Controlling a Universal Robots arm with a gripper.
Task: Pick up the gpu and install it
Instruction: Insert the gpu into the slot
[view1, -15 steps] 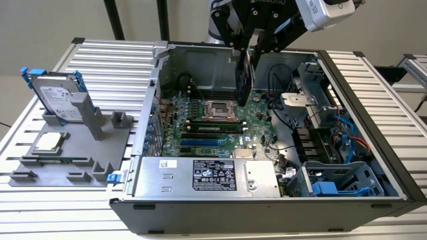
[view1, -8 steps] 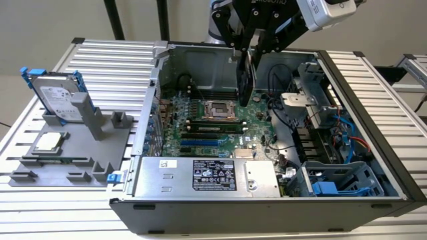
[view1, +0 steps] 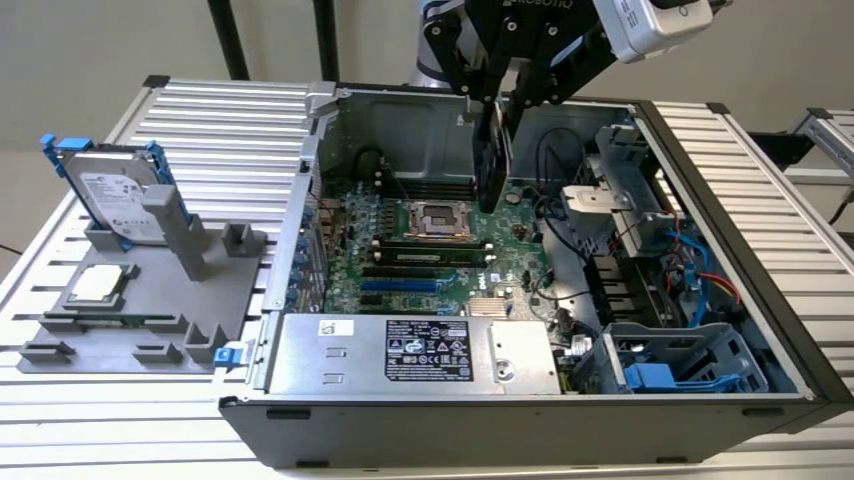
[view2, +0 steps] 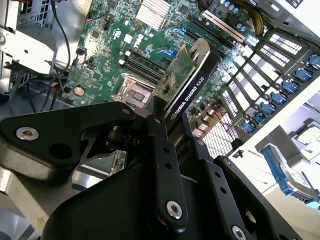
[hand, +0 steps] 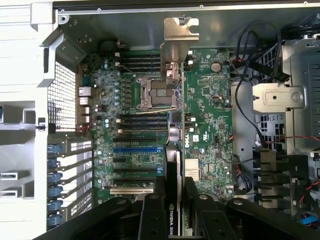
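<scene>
My gripper (view1: 511, 100) is shut on the gpu (view1: 491, 160) and holds it on edge above the open computer case (view1: 721, 200). The card hangs over the green motherboard (view1: 441, 250), near the CPU socket (view1: 435, 220). In the second wrist view, the gpu (view2: 189, 80) shows its green board and black cooler reaching out from between the black fingers (view2: 161, 150). In the first wrist view, the gpu (hand: 173, 160) is edge-on, its silver end bracket (hand: 178, 37) toward the case wall, with the blue and black slots (hand: 134, 149) beside and below it.
Outside the case, on the exterior view's left, a grey fixture (view1: 147, 330) holds a hard drive in a blue frame (view1: 118, 195) and a square CPU chip (view1: 100, 285). Inside the case are a power supply (view1: 414, 350), drive cage (view1: 674, 365) and loose cables (view1: 694, 260).
</scene>
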